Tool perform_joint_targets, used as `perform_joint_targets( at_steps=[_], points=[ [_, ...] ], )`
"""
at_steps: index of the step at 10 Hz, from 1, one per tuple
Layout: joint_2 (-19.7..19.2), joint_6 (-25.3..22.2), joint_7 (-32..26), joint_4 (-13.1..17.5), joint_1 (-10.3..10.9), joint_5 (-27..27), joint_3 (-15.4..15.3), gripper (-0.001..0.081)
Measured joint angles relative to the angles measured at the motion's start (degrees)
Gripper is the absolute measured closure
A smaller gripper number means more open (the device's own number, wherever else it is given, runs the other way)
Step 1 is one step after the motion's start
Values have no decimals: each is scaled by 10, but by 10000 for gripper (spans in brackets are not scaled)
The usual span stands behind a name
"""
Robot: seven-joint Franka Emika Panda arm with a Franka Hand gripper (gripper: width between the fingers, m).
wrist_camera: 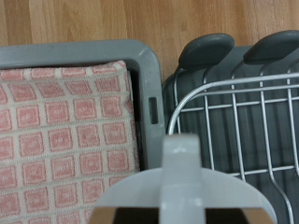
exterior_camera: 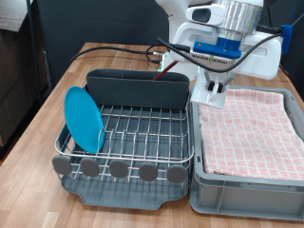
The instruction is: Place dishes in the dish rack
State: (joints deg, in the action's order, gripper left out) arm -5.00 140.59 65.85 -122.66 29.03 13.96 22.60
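Above the crate's far edge the gripper is hung; it is nearly closed. Blue plate is already stood in the dish rack. Wire rims should be cleared squarely.

Robot lab, white arm base, wooden table

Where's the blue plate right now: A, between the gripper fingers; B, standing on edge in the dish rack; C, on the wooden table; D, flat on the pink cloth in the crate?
B: the blue plate stands on edge in the dish rack, at the exterior view's left.
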Motion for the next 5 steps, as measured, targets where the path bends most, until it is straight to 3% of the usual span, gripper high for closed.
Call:
perform_joint_targets(
  at_steps=[2, 5],
  points=[
    [-7, 2, -30, 12, -3, -16, 5, 734],
    [-46, -38, -143, 73, -29, -104, 7, 734]
  ],
)
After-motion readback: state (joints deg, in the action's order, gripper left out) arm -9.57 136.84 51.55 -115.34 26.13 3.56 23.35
